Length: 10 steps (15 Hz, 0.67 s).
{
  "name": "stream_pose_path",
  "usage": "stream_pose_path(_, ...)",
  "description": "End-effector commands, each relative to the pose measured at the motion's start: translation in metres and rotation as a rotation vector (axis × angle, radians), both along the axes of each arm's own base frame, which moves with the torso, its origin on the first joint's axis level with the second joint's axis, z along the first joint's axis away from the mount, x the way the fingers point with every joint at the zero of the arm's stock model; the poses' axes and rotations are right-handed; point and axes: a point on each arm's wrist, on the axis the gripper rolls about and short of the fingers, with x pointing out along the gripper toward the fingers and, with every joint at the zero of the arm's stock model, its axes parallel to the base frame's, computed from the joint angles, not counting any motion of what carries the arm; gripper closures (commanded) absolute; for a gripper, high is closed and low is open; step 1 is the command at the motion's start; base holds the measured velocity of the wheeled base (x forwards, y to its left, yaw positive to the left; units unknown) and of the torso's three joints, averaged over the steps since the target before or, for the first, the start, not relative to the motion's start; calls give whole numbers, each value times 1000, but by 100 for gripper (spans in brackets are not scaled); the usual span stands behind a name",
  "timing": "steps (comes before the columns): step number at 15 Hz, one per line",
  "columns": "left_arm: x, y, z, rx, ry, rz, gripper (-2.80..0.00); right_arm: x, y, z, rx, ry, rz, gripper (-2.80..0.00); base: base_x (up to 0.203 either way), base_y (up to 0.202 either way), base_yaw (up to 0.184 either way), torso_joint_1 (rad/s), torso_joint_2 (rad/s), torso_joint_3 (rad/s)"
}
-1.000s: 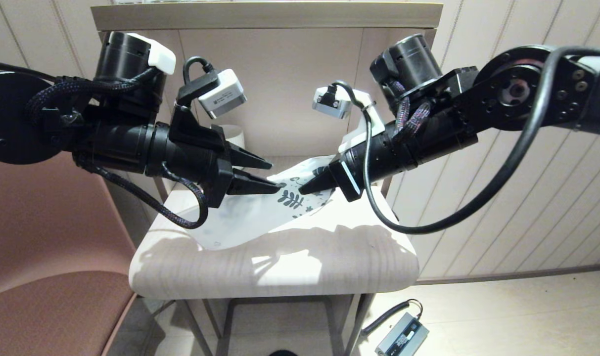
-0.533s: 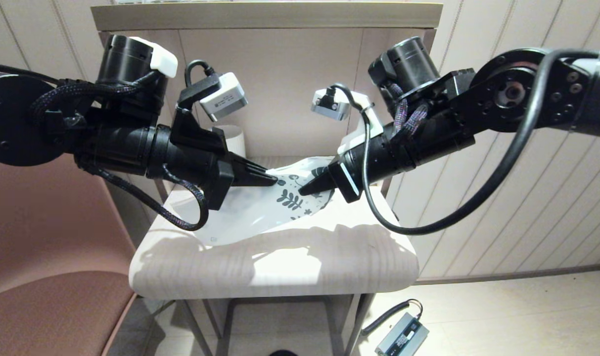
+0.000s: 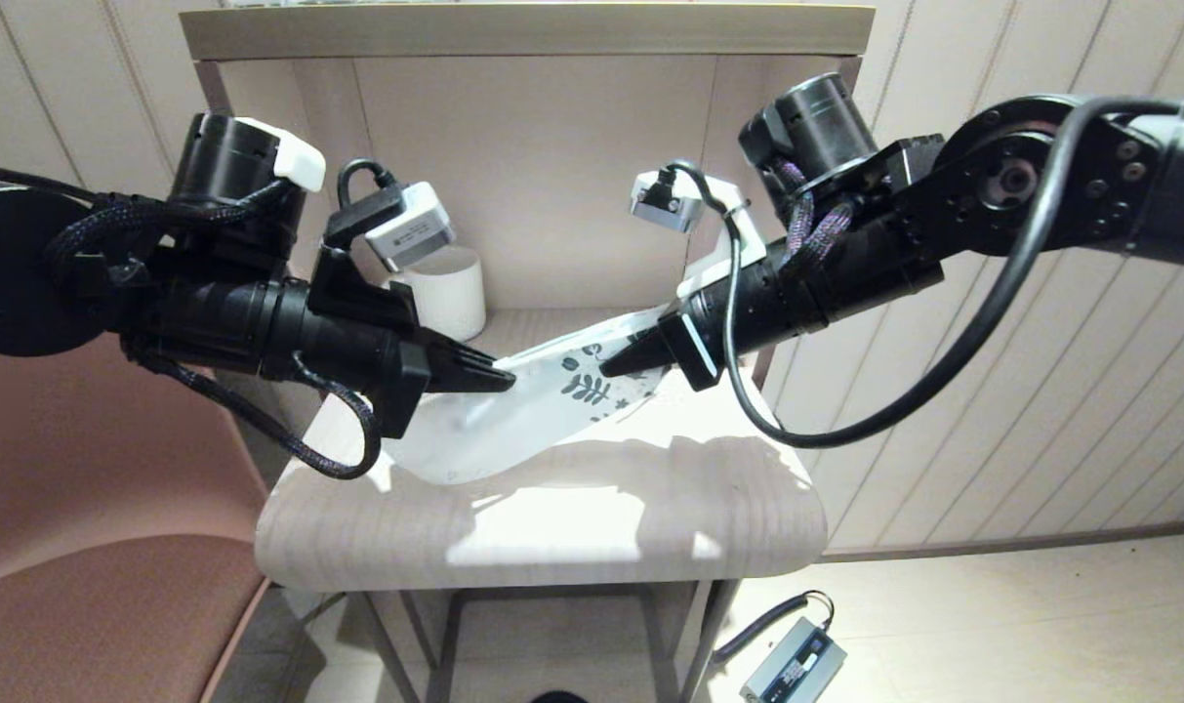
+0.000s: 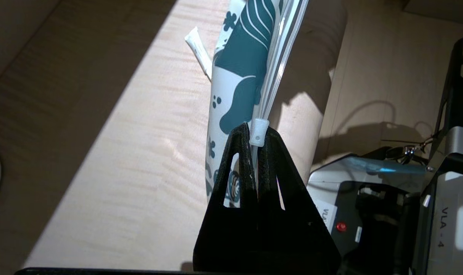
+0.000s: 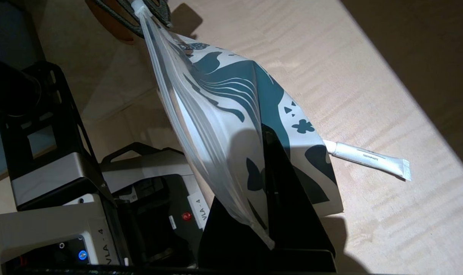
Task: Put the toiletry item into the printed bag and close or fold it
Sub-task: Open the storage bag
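Observation:
The printed bag (image 3: pixel 543 400) hangs stretched above the small table (image 3: pixel 572 527), held between both grippers. My left gripper (image 3: pixel 507 377) is shut on its zip edge, right at the white slider (image 4: pixel 258 131). My right gripper (image 3: pixel 608 369) is shut on the printed end, and one black finger (image 5: pixel 279 179) shows against the leaf print. The toiletry item (image 5: pixel 368 158), a thin white tube, lies on the table outside the bag with its cap end behind the printed corner. The left wrist view shows the toiletry item (image 4: pixel 198 50) poking out from behind the bag (image 4: pixel 235 76). The bag hides it from the head view.
A white mug (image 3: pixel 445 291) stands at the back left of the table, close behind my left gripper. A shelf board (image 3: pixel 523 29) overhangs the table, with walls behind and to the right. A pink chair (image 3: pixel 84 586) is on the left, and a grey box (image 3: pixel 792 664) lies on the floor.
My left gripper went from open to shut on the bag's zip edge and pulled leftward. The bag is stretched; the right gripper shifted a little.

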Motion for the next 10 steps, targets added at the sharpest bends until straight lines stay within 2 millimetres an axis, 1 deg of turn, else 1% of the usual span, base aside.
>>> stream_pose_path(1,-2,5,-1,-2,-1,7,0,0,-2,1,1,-1,-4,0,0,0,0,0,0,0)
stream_pose_path(6,-2,10,-9,-1,8,19,0,1,-6,2,3,-2,-14,0,0,0,0,0,0,0)
stream_pose_path(10,-3,23,-17,-4,38,35,0,0,-8,4,4,-4,-17,0,0,0,0,0,0,0)
